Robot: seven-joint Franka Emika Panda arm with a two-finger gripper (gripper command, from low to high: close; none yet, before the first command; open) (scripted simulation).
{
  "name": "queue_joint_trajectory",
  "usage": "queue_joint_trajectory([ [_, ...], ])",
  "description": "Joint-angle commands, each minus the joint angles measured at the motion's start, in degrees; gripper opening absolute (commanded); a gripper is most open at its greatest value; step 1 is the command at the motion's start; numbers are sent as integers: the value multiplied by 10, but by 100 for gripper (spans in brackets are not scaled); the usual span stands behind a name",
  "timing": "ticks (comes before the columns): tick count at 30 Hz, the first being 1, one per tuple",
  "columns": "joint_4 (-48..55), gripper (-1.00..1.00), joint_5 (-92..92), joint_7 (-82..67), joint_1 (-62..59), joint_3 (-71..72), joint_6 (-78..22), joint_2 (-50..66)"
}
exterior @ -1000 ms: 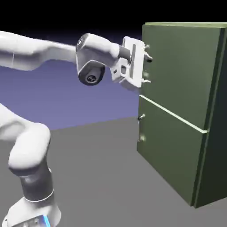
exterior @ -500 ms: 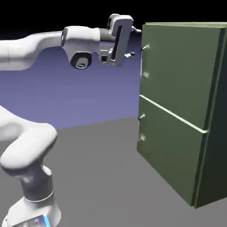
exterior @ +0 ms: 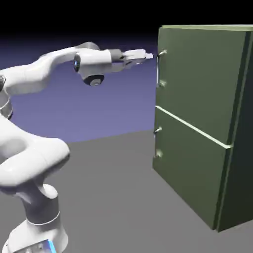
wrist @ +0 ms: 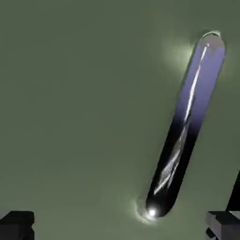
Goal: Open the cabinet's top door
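**Fingers wide, bar handle not yet between them**

While the fingers stand wide and hold nothing, the handle lies off toward one fingertip in the hand view. Closing now could miss it.

That bar runs upright along the top door's far edge on the cabinet.

Exterior view looks sideways; hand view (seemingly close) faces the shared handle.

Matt olive top door; glossy, mirror-like metal handle.
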Motion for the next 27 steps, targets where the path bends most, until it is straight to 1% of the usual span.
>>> queue_joint_trajectory([
  [1, 7, 0, 25, 25, -12, 15, 0, -8],
  [4, 18, 0, 61, 60, -29, 36, 1, -19],
  [9, 89, 0, 81, 62, -126, 59, -27, -27],
  [10, 89, -100, 81, 62, -126, 59, -27, -27],
  [11, 89, -100, 81, 62, -126, 59, -27, -27],
  [22, -140, -100, 139, 61, 2, -61, -280, -201],
  [27, -244, -100, 143, 7, 85, -116, -367, -221],
])
